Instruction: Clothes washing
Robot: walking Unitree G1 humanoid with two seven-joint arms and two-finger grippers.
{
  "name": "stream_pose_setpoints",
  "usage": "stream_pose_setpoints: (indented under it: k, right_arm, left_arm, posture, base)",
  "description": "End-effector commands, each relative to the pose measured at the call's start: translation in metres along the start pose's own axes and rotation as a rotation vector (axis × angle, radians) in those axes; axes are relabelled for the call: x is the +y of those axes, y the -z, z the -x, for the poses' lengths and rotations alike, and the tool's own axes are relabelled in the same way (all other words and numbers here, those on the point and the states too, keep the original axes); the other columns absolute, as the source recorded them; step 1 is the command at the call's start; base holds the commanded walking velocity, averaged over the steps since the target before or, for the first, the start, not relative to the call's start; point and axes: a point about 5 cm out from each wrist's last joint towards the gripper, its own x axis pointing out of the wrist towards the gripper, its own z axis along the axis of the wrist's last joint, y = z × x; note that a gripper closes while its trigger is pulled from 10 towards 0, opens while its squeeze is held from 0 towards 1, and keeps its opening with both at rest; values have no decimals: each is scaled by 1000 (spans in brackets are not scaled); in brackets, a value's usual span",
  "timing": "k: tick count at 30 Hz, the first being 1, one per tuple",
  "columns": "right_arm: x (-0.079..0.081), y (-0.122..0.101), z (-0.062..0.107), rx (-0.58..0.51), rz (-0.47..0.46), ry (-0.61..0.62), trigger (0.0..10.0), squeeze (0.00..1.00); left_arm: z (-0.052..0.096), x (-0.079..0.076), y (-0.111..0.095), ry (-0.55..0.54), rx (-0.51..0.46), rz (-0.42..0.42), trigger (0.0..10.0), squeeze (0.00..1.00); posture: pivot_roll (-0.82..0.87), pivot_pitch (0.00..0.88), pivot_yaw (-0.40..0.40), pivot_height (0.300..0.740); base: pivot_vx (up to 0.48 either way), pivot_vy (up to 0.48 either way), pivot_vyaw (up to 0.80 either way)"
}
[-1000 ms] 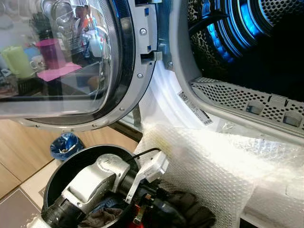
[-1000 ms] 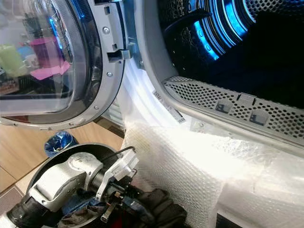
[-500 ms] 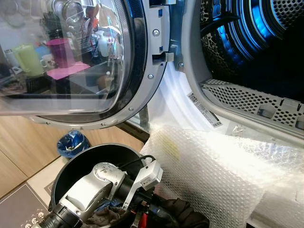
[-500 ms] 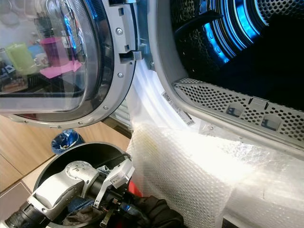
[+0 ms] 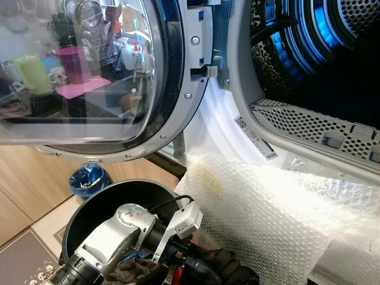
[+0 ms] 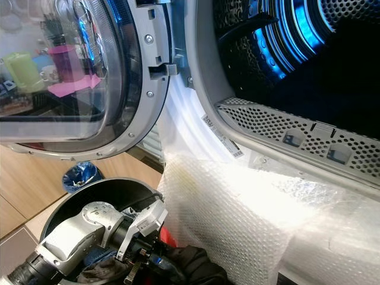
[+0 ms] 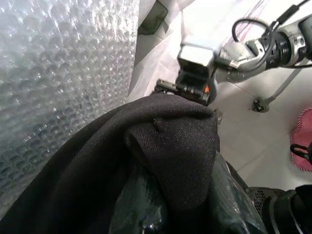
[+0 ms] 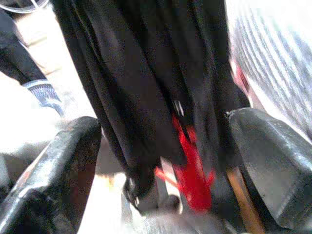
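Left claw (image 7: 165, 195) clenched on black garment (image 7: 161, 146) | right claw (image 8: 161, 161) released, straddling it | drum mouth (image 5: 320, 53) unobstructed above bubble wrap (image 5: 267, 208)

The tiled floor (image 5: 24, 178) carried a round black laundry tub (image 5: 98, 199) just beside the washing machine (image 5: 249, 107). A small blue bin (image 5: 88, 179) stood near the tub, under the machine's open door (image 5: 89, 77). Dark clothes (image 5: 133, 270) lay in the tub.

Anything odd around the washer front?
Yes: bubble wrap is draped over the washer front below the open drum, an unusual covering. The door stands wide open. The left gripper is draped in a black garment over the basket.
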Motion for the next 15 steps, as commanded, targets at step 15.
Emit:
stream_pose_setpoints:
  k: [15]
  right_arm:
    - [29,-30,-39,17,80,-8,10000,0]
  left_arm:
    - [-9,1,-6,76,9,-37,0,0]
  posture:
    - [-18,21,87,740]
  base:
    - [0,0,0]
